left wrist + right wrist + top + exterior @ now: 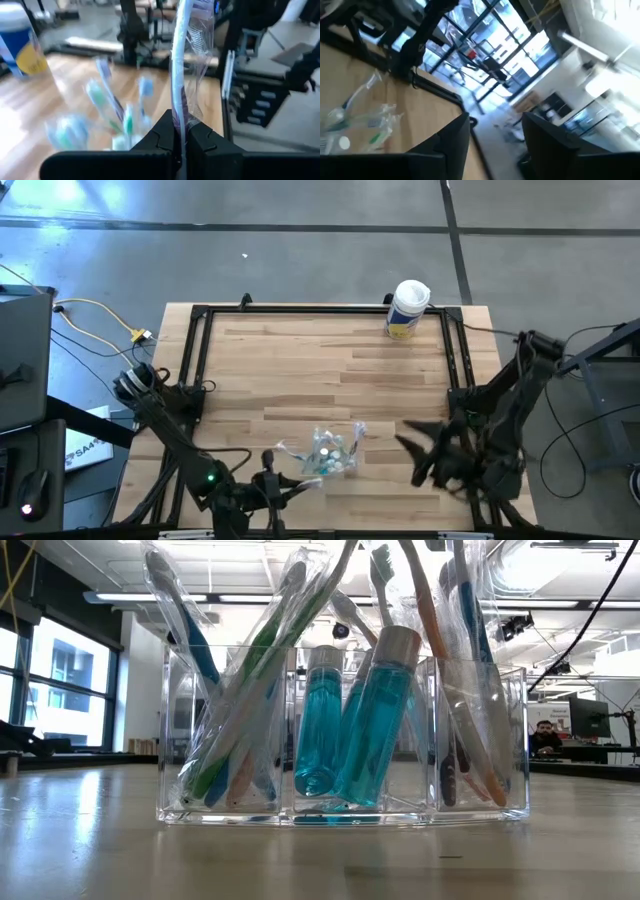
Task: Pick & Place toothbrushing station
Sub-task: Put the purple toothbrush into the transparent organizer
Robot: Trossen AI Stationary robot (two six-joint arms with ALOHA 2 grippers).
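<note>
From above, I see the wooden table (pixel 330 380) with the clear holder (pixel 330 452) standing near its front edge, between the two arms. Wrapped toothbrushes (pixel 352 435) stick out of the holder. A white canister (pixel 408 308) stands at the far edge, well apart from the holder. My left gripper (pixel 268 472) sits at the front edge, just beside the holder. My right gripper (pixel 420 448) hangs to the right of the holder, apart from it.

At table height, I see the holder (pixel 345 740) divided into three compartments. Wrapped toothbrushes (pixel 235 700) lean in the left one, two teal tubes (pixel 345 715) with grey caps stand in the middle one, and more toothbrushes (pixel 460 680) lean in the right one.

Through the left wrist camera, the left gripper (pixel 181 137) is clamped on one wrapped toothbrush (pixel 181 60), which stands upright between the fingers. Beyond it the toothbrushes in the holder (pixel 112 115) appear blurred, with the canister (pixel 22 45) farther off.

Through the right wrist camera, the right gripper (pixel 495 130) has its fingers parted and nothing between them. Wrapped toothbrushes (pixel 362 122) show off to one side on the table (pixel 415 115).
</note>
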